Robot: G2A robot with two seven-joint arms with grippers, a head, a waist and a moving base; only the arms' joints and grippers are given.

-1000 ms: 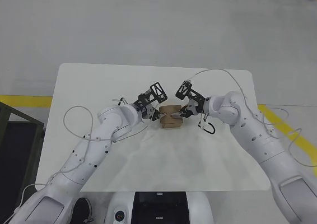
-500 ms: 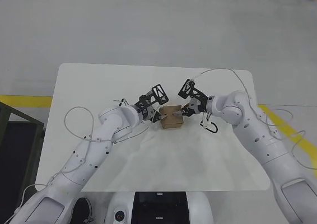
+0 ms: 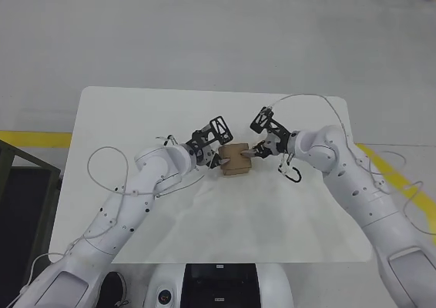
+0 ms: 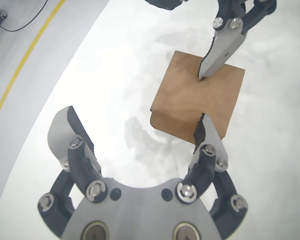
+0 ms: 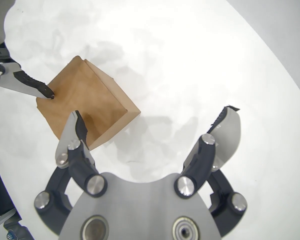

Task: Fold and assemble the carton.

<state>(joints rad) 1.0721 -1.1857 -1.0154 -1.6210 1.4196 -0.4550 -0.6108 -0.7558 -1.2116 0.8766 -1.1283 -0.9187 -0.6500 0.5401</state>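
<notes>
carton touched by one fingertip of each gripper

carton [image 3: 236, 159], a small brown cardboard box, stood on the white table [image 3: 164, 115], near the middle of its width and toward the far half, between the two arms. its top face lay closed and flat. in the left wrist view a flap with a rounded corner [image 4: 165, 124] showed just under the top face, on the side that faced the left arm. in the right wrist view a layered fold ran along one upper edge [image 5: 107, 88].

left gripper [image 4: 136, 113] was spread wide. one fingertip [image 4: 202, 123] touched the carton at the upper edge nearest that arm. the other finger [image 4: 72, 126] stood well apart from the box, over bare table.

right gripper [image 5: 153, 109] was likewise spread wide. one fingertip [image 5: 77, 119] rested on the carton's top face, close to the side facing that arm. its second finger [image 5: 227, 123] hung clear of the box, over the table.

neither gripper enclosed the carton; each met it with a single fingertip, from opposite sides. in the top view the two touching fingers lay at the carton's left and right ends, with the free fingers raised toward the table's far side.
</notes>
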